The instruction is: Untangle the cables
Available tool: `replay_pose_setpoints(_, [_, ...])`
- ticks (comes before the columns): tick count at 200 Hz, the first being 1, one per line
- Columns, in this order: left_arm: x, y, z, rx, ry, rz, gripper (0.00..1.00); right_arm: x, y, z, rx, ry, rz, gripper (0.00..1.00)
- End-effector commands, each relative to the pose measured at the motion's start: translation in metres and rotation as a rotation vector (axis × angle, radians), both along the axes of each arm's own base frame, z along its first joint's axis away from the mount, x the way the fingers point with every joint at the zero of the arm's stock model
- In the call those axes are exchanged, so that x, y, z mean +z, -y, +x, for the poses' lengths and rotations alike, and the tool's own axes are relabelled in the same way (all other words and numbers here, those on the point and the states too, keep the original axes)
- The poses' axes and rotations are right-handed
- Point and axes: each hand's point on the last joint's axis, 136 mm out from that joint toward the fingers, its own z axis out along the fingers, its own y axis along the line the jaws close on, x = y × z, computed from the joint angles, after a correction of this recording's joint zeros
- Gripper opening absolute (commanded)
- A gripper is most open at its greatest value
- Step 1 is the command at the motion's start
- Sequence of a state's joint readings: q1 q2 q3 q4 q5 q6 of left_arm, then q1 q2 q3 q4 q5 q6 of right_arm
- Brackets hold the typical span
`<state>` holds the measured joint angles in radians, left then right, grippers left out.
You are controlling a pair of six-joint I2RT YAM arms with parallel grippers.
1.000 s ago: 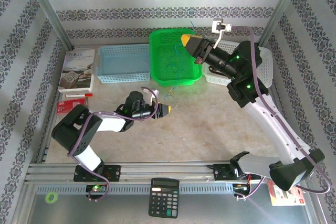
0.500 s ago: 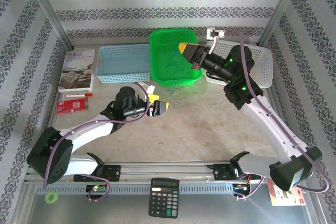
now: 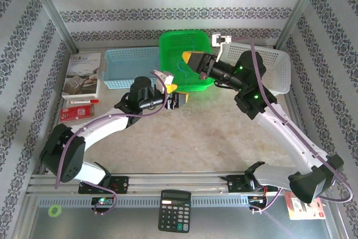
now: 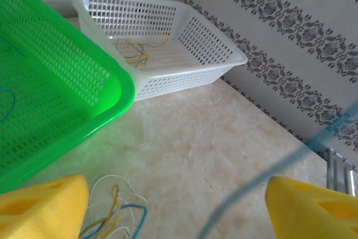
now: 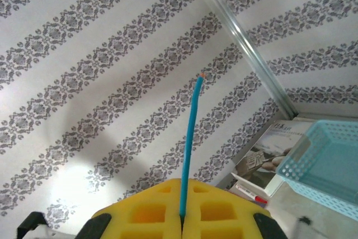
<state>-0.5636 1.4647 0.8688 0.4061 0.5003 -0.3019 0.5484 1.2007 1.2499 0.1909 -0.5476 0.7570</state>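
On the beige marbled table (image 3: 224, 144), three perforated plastic baskets line the far edge: a bright green basket (image 3: 182, 36) in the middle, a pale blue basket (image 3: 131, 66) to its left and a white basket (image 3: 279, 70) to its right.

Right gripper (image 3: 192, 60): positioned above the green basket. Its yellow foam pads are pressed together and pinch a thin blue cable (image 5: 190, 138), which stands straight out of the pad seam.

Left gripper (image 3: 175, 93): positioned well above the table, just in front of the green basket's near rim. Its pads are spread wide and grip nothing. A blurred blue strand (image 4: 291, 158) crosses diagonally close to the wrist camera. Whether it is the cable pinched by the right gripper cannot be told.

Tangled bundle of thin white, yellow-tan and blue loops (image 4: 114, 214): lies flat on the table just beside the left gripper's basket-side pad (image 4: 42, 208), off-centre in the gap. Loose yellow strands (image 4: 137, 51) lie in the white basket.

Assessment: the left arm is the nearer one, and the right gripper is apart from the bundle, over the basket. A grasp would likely require the left gripper to shift toward the green basket until the loops sit between both pads.
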Motion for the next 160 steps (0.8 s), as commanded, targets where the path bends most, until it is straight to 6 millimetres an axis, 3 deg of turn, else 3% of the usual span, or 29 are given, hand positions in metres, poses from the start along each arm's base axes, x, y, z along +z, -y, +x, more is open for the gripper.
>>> replay_pose_setpoints(1, [0.009,0.01,0.009,-0.003,0.057,-0.026,0.74,0.026,-0.001,-0.018,0.046,0.053,0.039,0.0])
replay_pose_setpoints(46, [-0.021,0.017,0.015,-0.005,-0.001,-0.055,0.39,0.065,-0.001,-0.031,0.087,0.112,0.086,0.0])
replay_pose_setpoints(63, [-0.038,0.019,0.013,-0.018,-0.044,-0.055,0.31,0.082,0.004,-0.033,0.082,0.144,0.106,0.0])
replay_pose_setpoints(118, [-0.084,0.013,0.0,-0.012,-0.152,-0.059,0.25,0.138,0.028,-0.029,0.014,0.255,0.178,0.0])
replay_pose_setpoints(160, [-0.099,0.008,-0.006,0.003,-0.184,-0.064,0.22,0.166,0.045,-0.02,-0.059,0.316,0.208,0.0])
